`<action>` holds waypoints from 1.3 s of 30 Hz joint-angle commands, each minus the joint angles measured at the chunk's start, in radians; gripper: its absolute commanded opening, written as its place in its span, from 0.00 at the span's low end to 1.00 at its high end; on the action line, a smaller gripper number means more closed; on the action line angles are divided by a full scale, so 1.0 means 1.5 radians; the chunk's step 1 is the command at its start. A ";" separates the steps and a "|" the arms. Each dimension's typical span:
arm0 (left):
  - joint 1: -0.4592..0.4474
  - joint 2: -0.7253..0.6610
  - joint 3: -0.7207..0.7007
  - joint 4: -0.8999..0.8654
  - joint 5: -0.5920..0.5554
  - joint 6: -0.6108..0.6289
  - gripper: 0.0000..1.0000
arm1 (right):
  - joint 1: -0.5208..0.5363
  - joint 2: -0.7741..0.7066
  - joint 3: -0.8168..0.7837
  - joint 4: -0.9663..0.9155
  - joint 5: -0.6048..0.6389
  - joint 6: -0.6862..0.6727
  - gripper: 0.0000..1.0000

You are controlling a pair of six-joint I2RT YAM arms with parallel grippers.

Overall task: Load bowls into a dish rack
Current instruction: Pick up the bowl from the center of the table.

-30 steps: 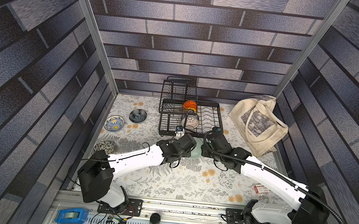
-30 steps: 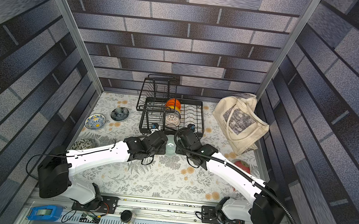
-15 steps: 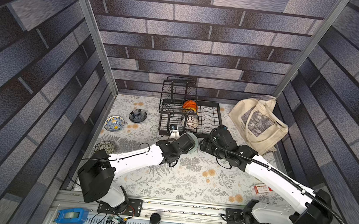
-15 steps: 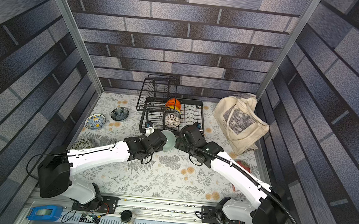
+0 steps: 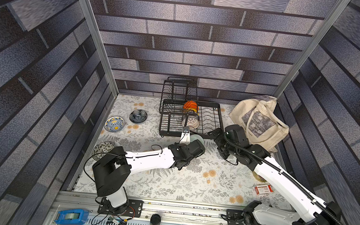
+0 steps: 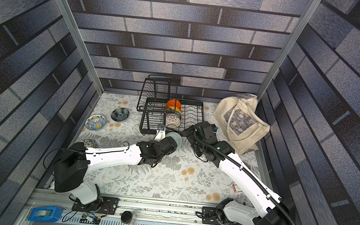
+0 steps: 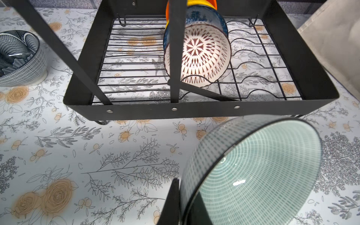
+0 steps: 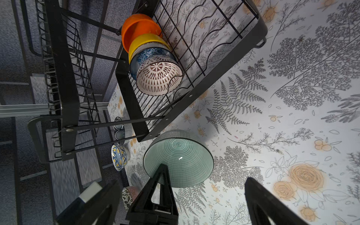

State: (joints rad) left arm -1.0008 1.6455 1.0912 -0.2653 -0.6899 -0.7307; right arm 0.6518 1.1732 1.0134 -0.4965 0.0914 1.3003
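Right end effector [image 8: 207, 175]: jaws now spread wide, off the pale green bowl [image 5: 197, 139], drawn back from it along the dish rack's [image 7: 194, 114] front rim. Left end effector [image 7: 182, 202] now holds the bowl alone, pinching its rim. Bowl sits closer to the rack's front rim than before.

Glossy bowl [image 7: 253, 171] — matt rack [image 7: 194, 114]; bag [image 5: 258, 121] perhaps cloth.

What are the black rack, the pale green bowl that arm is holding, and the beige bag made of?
The dish rack looks like metal with a matte black coating: thin wires, riveted flat frame. The green bowl is probably glazed ceramic: glossy highlights, fine printed pattern. The tote bag seems plain canvas cloth: soft folds, slumped shape.
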 commanded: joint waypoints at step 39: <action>-0.047 -0.046 -0.025 0.183 0.007 0.149 0.00 | -0.005 0.093 -0.110 0.315 0.031 0.389 0.27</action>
State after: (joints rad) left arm -1.0660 1.6447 1.0595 -0.0521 -0.6621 -0.5228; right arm 0.6518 1.2980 0.8501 -0.0467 0.1017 1.8660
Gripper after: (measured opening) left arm 0.094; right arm 0.306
